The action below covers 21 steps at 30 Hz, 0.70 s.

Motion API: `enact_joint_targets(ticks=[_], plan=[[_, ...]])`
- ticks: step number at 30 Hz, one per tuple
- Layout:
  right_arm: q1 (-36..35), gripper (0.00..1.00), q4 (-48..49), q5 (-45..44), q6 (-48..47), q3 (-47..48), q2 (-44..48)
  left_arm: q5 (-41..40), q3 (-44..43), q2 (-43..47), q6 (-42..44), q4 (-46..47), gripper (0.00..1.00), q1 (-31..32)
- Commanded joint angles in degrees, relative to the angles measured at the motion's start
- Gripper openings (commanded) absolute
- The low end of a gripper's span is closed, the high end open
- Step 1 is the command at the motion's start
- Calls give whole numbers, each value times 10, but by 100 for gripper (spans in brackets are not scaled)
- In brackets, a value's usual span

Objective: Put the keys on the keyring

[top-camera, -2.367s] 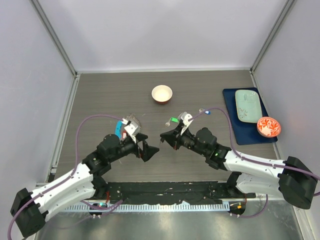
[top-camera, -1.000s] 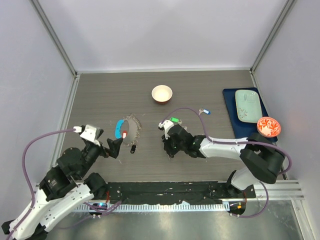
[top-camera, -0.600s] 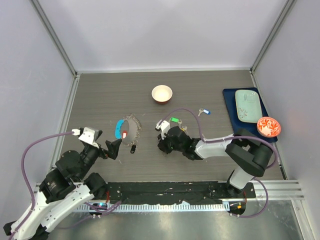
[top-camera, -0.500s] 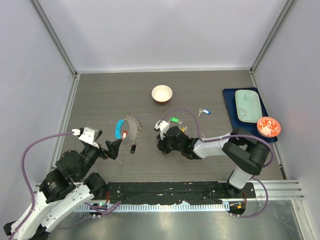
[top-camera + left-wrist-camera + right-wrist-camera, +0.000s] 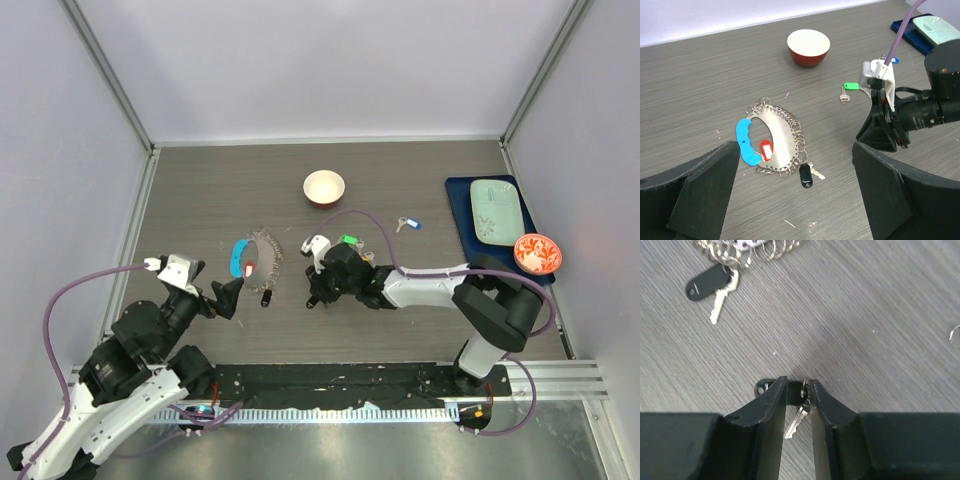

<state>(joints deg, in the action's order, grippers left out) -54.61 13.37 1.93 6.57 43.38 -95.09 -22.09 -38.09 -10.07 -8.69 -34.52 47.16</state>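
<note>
Your right gripper [image 5: 796, 383] has its jaws narrowly parted, a key [image 5: 793, 422] between them. Your left gripper [image 5: 228, 297] stands wide open, the keyring [image 5: 780, 137] ahead of it.

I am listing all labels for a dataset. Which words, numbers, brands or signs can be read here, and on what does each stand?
No text can be read anywhere.
black key tag: a small pale mark, too blurred to read.
red key tag: a white insert, no writing visible.
green key tag: too small to tell.
blue tag on the keyring: plain, no writing visible.
</note>
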Motion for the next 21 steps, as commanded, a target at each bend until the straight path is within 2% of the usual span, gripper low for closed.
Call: enact_joint_targets(ticks=[1, 7, 13, 16, 21], plan=[[-1, 32, -75, 4, -3, 66, 53, -1, 1, 1, 6, 17, 100, 0], [-1, 32, -212, -39, -8, 157, 40, -1, 2, 8, 4, 18, 100, 0], [-1, 30, -296, -27, -4, 210, 4, 1, 3, 8, 3, 18, 100, -1], [-1, 29, -328, 5, -3, 237, -23, 7, 5, 7, 2, 20, 100, -4], [-1, 28, -333, 2, -1, 249, -44, 11, 6, 3, -4, 22, 100, -10]])
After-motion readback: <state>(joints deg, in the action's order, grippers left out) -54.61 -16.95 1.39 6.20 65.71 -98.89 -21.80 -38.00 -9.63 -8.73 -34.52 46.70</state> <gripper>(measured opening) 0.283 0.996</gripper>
